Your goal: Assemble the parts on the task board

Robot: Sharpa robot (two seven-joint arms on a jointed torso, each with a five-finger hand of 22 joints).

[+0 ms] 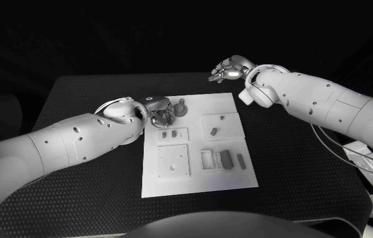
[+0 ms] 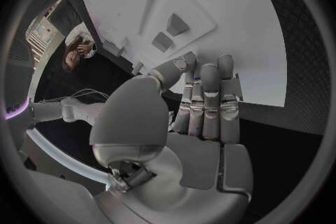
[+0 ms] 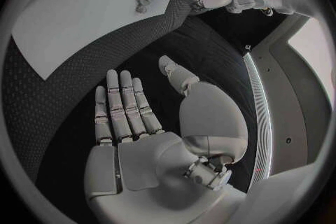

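Several grey parts (image 1: 227,160) lie on the white task board (image 1: 198,181). Left hand (image 1: 159,111) hovers at its far-left corner, fingers curled, holding nothing. Right hand (image 1: 229,69) is off-board, spread and empty.

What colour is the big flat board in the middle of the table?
White. The flat rectangular task board lies on the black table; the head view shows it best.

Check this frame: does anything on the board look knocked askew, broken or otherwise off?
Nothing stands out. The task board lies flat on the table, its parts orderly. The left hand hovers at its far corner; the right hand hangs open beyond it.
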